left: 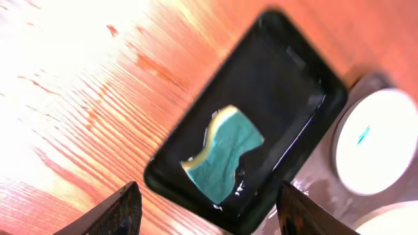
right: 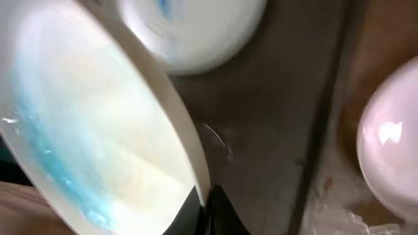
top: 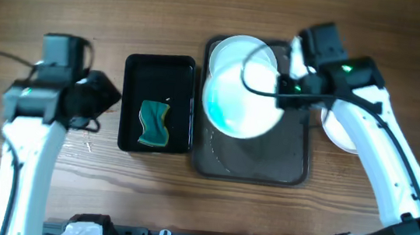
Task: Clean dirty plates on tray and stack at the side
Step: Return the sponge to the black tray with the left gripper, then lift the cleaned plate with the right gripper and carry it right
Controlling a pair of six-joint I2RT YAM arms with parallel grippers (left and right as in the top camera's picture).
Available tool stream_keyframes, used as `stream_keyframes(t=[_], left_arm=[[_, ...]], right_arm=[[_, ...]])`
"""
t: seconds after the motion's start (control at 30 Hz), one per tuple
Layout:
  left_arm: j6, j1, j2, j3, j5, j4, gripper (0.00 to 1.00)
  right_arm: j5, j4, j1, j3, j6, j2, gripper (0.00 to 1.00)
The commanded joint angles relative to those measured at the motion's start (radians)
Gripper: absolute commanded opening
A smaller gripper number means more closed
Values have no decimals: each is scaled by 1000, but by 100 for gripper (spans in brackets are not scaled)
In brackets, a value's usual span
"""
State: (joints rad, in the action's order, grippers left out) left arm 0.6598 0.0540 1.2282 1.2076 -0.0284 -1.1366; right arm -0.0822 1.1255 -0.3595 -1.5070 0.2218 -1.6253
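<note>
My right gripper [top: 282,86] is shut on the rim of a white plate [top: 242,97] with a blue smear and holds it tilted above the brown-grey tray [top: 268,159]. In the right wrist view the jaws [right: 206,209] pinch this plate's [right: 91,130] edge. A second plate [top: 232,51] with a blue smear lies on the tray's far end; it also shows in the left wrist view [left: 375,140]. A third plate [top: 340,131] lies on the table right of the tray, partly under my right arm. My left gripper [left: 212,219] is open and empty, high above the table just left of the black tray.
A glossy black tray [top: 133,105] left of the brown-grey tray holds a teal and yellow sponge [top: 154,122], which also shows in the left wrist view [left: 225,153]. Wooden table [top: 69,189] around them.
</note>
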Motion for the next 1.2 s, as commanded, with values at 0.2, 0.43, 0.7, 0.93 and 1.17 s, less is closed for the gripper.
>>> stream_keyframes(t=[0.2, 0.43, 0.7, 0.93, 1.17], left_arm=[[-2, 68, -187, 16, -42, -51, 100], [-1, 68, -185, 16, -35, -50, 100], [-2, 68, -185, 16, -11, -50, 100], [-1, 68, -185, 16, -4, -50, 100], [-1, 68, -185, 16, -4, -50, 100]], right_arm=[[338, -170, -309, -279, 18, -277, 4], [846, -274, -521, -279, 14, -259, 4], [1234, -269, -686, -279, -10, -243, 4], [1254, -269, -734, -279, -14, -187, 4], [1254, -269, -737, -279, -35, -162, 4]])
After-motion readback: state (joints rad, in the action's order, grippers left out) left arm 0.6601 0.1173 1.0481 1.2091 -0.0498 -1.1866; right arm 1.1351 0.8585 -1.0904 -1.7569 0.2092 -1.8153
